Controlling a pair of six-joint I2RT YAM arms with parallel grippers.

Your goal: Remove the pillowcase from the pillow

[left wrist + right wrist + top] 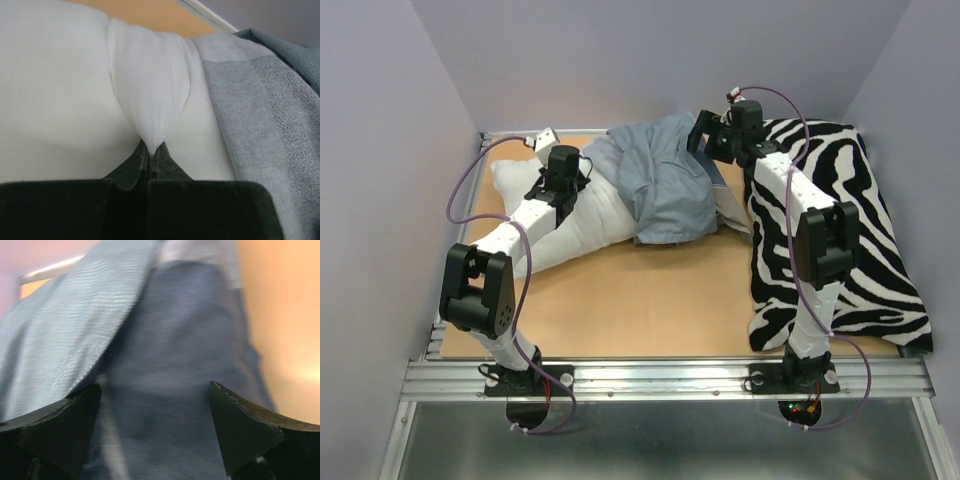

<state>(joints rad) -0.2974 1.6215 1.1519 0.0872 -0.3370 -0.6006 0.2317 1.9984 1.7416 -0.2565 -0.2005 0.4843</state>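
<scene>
The white pillow [582,222] lies across the back left of the table. Its right end is still inside the bunched blue-grey pillowcase [665,185]. My left gripper [570,180] is shut on a pinched fold of the pillow [150,90], right beside the pillowcase's hem [250,115]. My right gripper [705,135] is open at the far right end of the pillowcase, its fingertips [227,405] spread wide just above the blue-grey cloth [165,380] with nothing between them.
A black-and-white zebra-striped cushion [840,230] fills the right side of the table under my right arm. Bare wooden tabletop [640,300] lies in front of the pillow. Grey walls close in on three sides.
</scene>
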